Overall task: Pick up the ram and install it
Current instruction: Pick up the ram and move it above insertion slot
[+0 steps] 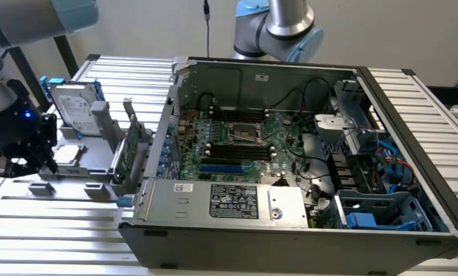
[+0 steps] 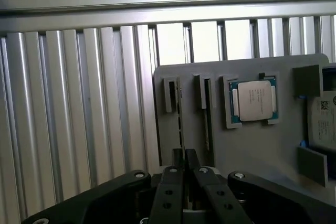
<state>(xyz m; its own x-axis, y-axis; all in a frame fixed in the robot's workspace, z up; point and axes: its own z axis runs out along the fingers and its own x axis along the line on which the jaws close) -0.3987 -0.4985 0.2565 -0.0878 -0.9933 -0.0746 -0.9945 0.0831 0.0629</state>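
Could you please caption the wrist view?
Shut gripper at what looks like the ram, edge-on, near the processor.

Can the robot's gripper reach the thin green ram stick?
Probably yes: the black gripper already seems to have the thin green ram strip between its shut jaws.

**Bench** [image 1: 60, 230]: pale silver aluminium top made of parallel ribbed slats. Bare slats show along the near side and at both ends in the exterior view.

**Item 1:** open computer case [image 1: 290, 246], dark. It lies on its side with the open face up and takes the middle and the exterior view's right of the bench. Its near wall stands close to the near edge.

**Item 2:** flat grey holder tray [image 2: 257, 150]. It rests on the slats just beside the case, on the exterior view's left, with bare ribs beyond its outer edge.
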